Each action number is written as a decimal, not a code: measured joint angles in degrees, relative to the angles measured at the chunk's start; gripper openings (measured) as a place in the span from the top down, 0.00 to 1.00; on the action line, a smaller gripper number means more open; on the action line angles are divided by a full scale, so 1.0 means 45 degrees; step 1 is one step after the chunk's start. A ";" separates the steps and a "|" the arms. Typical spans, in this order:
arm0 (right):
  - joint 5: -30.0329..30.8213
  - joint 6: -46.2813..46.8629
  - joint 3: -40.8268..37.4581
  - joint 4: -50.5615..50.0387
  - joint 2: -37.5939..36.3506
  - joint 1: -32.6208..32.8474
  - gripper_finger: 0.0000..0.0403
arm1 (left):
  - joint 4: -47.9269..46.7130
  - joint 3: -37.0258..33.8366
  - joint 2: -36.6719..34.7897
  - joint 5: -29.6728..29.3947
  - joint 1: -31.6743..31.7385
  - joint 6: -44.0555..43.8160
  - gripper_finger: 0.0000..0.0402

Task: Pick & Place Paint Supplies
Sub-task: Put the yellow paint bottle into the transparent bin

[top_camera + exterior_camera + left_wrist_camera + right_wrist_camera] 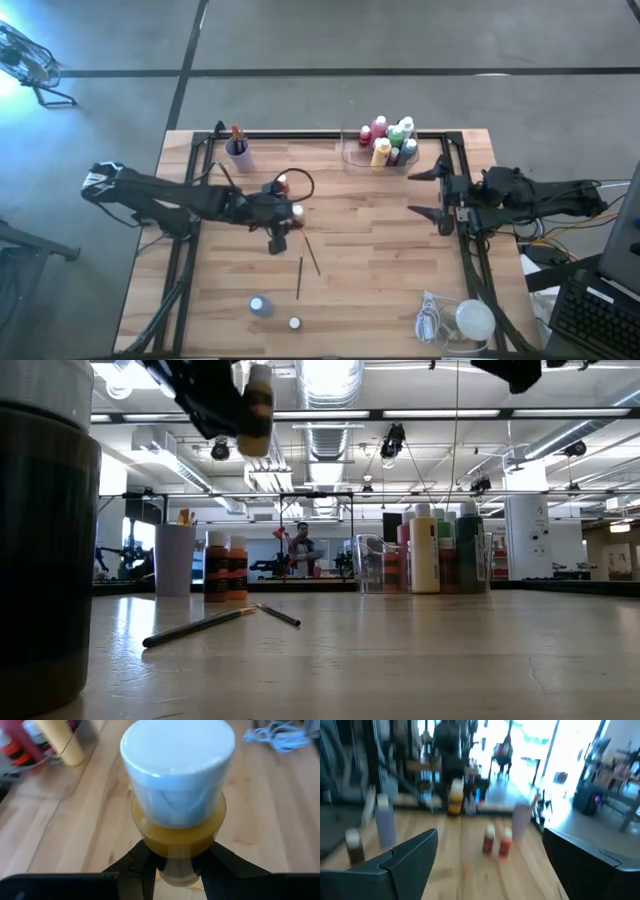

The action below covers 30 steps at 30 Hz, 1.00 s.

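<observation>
My left gripper (288, 216) hangs over the middle of the table, shut on an ochre-yellow paint bottle (177, 832) with a pale cap (177, 765). The low view shows that bottle (258, 405) high above the tabletop. My right gripper (428, 193) is moving and opening at the table's right side, touching nothing. More paint bottles stand in a clear tray (350, 160) at the far right. Two thin brushes (305, 262) lie flat on the wood near the middle. A purple bottle (260, 306) and a small bottle (294, 323) stand near the front edge. My left gripper pinches the ochre bottle's body (175, 865) between its two fingers (137, 867), well below the cap. The fingers come from the table's left, slanting downward. The bottle is lifted clear of the table, cap up and roughly upright.
Two orange-red bottles (280, 185) stand just beyond my left gripper. A purple cup (238, 155) with brushes stands at the far left. A white round lump with a coiled cord (465, 320) lies at the near right corner. A dark frame (185, 190) runs along the table's sides.
</observation>
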 joint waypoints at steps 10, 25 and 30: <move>-0.0133 0.0333 0.0005 0.3370 0.1789 0.0003 0.12 | -0.0095 0.1384 0.0877 0.0920 0.0005 0.0715 0.70; -0.1041 0.1298 0.0622 0.5044 0.7128 0.0024 0.23 | -0.1155 0.2708 0.2867 0.1870 -0.0018 0.0735 0.70; -0.1127 0.1314 0.0622 0.6389 0.8355 0.0097 0.25 | -0.1466 0.3378 0.3448 0.1976 -0.0024 0.1142 0.70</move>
